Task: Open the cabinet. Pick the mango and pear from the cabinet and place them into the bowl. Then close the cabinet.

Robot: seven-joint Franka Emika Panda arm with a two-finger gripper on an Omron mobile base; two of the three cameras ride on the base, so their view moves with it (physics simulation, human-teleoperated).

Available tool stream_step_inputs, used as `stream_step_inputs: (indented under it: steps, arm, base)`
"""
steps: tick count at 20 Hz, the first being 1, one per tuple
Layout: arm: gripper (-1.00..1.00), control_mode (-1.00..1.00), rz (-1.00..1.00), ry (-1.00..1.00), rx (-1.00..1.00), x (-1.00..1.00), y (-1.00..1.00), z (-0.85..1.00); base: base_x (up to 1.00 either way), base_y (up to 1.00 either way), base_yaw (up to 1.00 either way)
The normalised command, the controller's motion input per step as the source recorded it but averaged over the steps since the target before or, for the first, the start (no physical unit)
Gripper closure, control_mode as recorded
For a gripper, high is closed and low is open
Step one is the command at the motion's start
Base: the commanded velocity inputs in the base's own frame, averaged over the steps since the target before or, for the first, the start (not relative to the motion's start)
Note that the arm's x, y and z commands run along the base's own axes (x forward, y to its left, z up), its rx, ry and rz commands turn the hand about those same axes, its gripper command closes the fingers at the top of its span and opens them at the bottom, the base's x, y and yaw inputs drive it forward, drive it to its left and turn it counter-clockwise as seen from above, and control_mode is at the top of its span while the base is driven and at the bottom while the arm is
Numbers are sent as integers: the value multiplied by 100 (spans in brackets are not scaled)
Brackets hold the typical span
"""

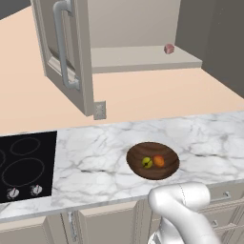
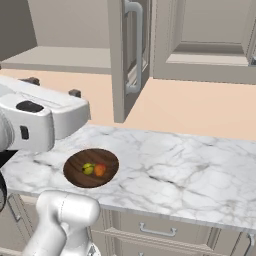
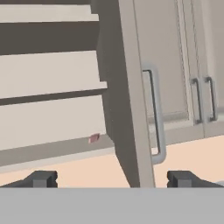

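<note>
cabinet (image 3: 57, 74): open; interior seen from the front, pale shelves stacked with dark gaps between them.
open door (image 3: 129, 96): swung out toward the camera, seen nearly edge-on, running top to bottom just right of centre.
bar handle (image 3: 156, 114): long, silver, vertical, on the right face of the open door; lower end curves back into the door.
small reddish item (image 3: 93, 138): on the lowest shelf, close to the door's edge; too small to identify.
neighbouring doors (image 3: 201, 61): shut, far right, two slim vertical handles side by side.
wall below cabinet: peach-coloured.
gripper (image 3: 112, 179): dark fingertips (image 3: 43, 178) set wide apart, nothing between them, both low in frame.
</note>
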Motion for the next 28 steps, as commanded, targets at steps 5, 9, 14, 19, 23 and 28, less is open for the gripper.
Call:
stream_step_inputs:
  steps: [5, 9, 14, 19, 23, 28]
  arm:
    - [-100, -100, 19, 0, 3, 38, -59, -25]
    - [-100, -100, 21, -5, 3, 6, -61, -57]
    - [-100, -100, 20, -15, 11, 9, -36, -39]
    - [-100, -100, 18, -6, 12, 62, -4, -25]
    - [-100, -100, 18, 0, 9, 100, 0, -32]
    - [-100, -100, 23, -2, 11, 100, -2, -33]
  base:
    - [0, 0, 0]
    - [0, 0, 0]
    - [0, 0, 0]
    - [0, 0, 0]
    - [0, 0, 0]
    - [0, 0, 0]
